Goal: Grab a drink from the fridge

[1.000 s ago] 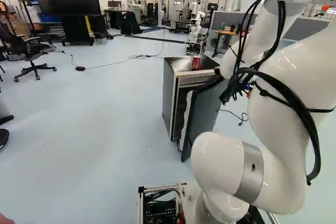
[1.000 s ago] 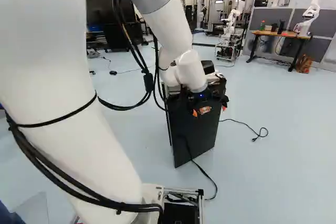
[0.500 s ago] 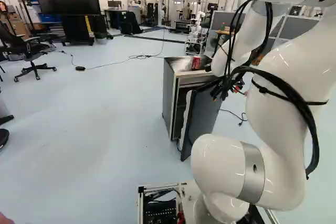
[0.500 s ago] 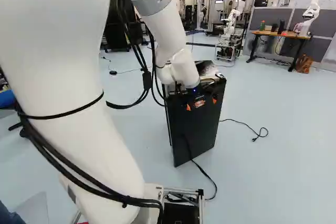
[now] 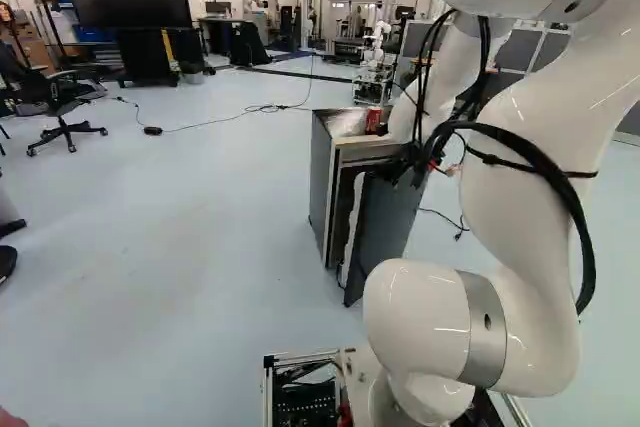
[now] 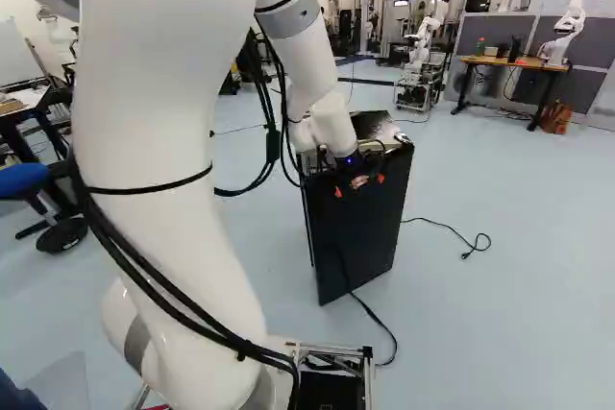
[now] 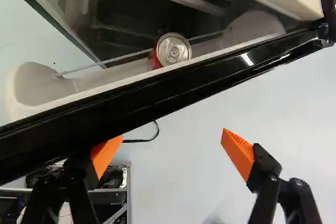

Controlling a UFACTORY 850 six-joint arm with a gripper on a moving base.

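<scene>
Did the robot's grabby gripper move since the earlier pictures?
Yes. In the right base view, the gripper has moved left and a little up against the black fridge door, which stayed put.

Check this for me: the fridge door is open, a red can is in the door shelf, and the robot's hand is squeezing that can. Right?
Not quite: the hand isn't squeezing the can. The wrist view shows its fingers wide apart, away from it. The fridge door is open, and the can is in the door shelf.
</scene>
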